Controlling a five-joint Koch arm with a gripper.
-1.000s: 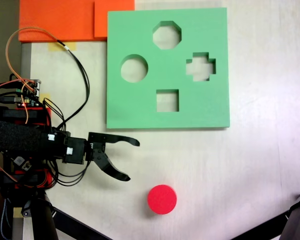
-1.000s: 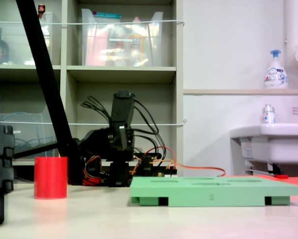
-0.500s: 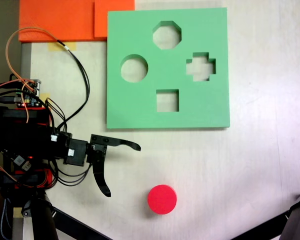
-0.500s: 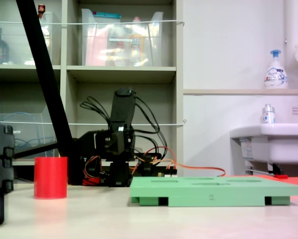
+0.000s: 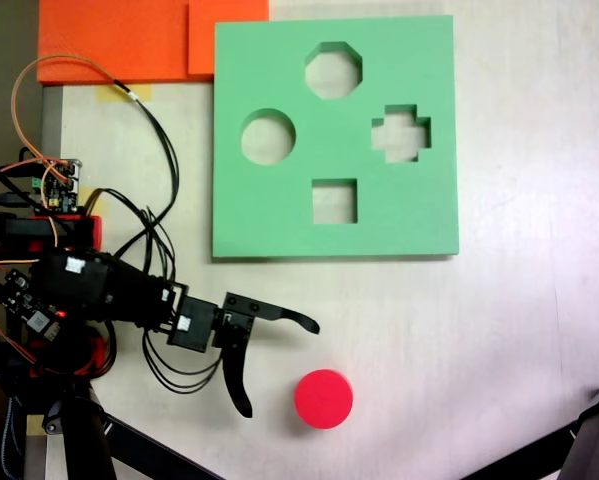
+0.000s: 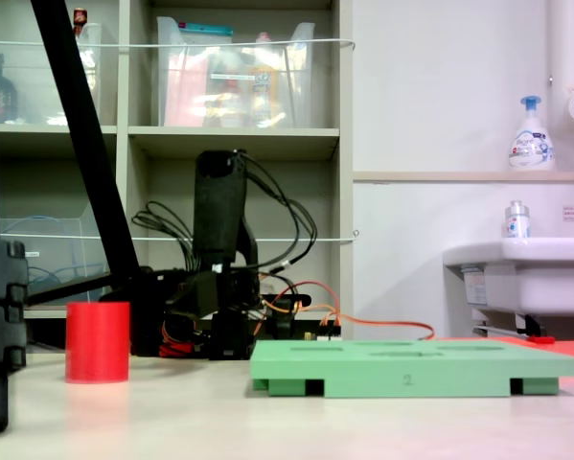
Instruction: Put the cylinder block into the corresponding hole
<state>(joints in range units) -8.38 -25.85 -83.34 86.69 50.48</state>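
Observation:
The red cylinder block (image 5: 324,399) (image 6: 97,341) stands upright on the pale table, below the green foam board (image 5: 279,225) (image 6: 411,366). The corresponding hole, a round cutout (image 5: 268,137), lies in the board's left part, with nothing in it. My gripper (image 5: 281,367) is open wide just left of the block, apart from it: one black finger points right above the block's level, the other points down toward the front edge. In the low fixed view the arm (image 6: 219,278) stands behind the block and the board, and its jaws are hard to make out.
The board also has octagonal (image 5: 333,70), cross-shaped (image 5: 400,134) and square (image 5: 334,201) cutouts. Orange foam pieces (image 5: 129,40) lie at the top left. Loose cables (image 5: 159,140) loop left of the board. Black stand legs (image 5: 579,445) cross the bottom corners.
The arm has stretched toward the right and down, bringing the open gripper close to the red block. Over the last second the jaws spread wider. Block and board have not moved.

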